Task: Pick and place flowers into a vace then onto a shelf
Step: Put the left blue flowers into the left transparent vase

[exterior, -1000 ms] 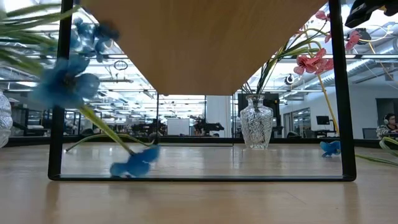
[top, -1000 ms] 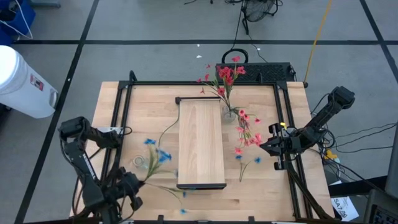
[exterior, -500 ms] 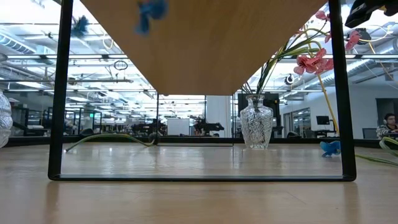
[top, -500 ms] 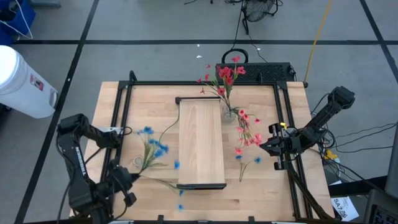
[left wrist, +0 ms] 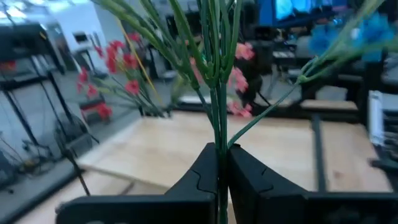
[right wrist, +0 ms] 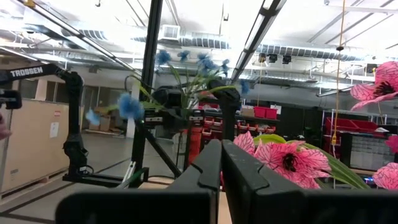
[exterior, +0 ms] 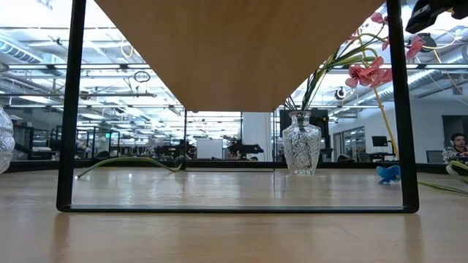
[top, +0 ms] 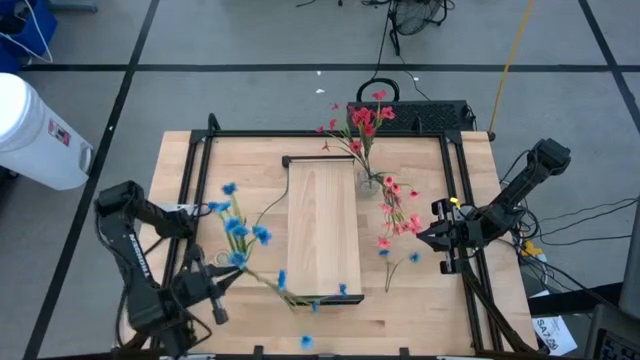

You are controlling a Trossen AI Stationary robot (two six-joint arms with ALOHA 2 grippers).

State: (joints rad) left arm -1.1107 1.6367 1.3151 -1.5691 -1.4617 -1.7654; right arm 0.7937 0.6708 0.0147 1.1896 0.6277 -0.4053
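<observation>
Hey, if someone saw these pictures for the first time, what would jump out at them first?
Probably the blue flowers lifted over the table's left side, their green stems pinched in the shut left gripper. Next, the red-pink flowers standing in a glass vase by the far right corner of the pale wood shelf. The right gripper waits shut at the table's right edge.

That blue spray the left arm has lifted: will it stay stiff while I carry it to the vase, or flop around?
Probably floppy: the blue spray is pinched low on its thin stems by the left end effector, and the blossoms fan out far from the grip. It looks light, so slipping seems unlikely. The blossoms smear in the left wrist view, hinting at sway; move slowly near the vase.
</observation>
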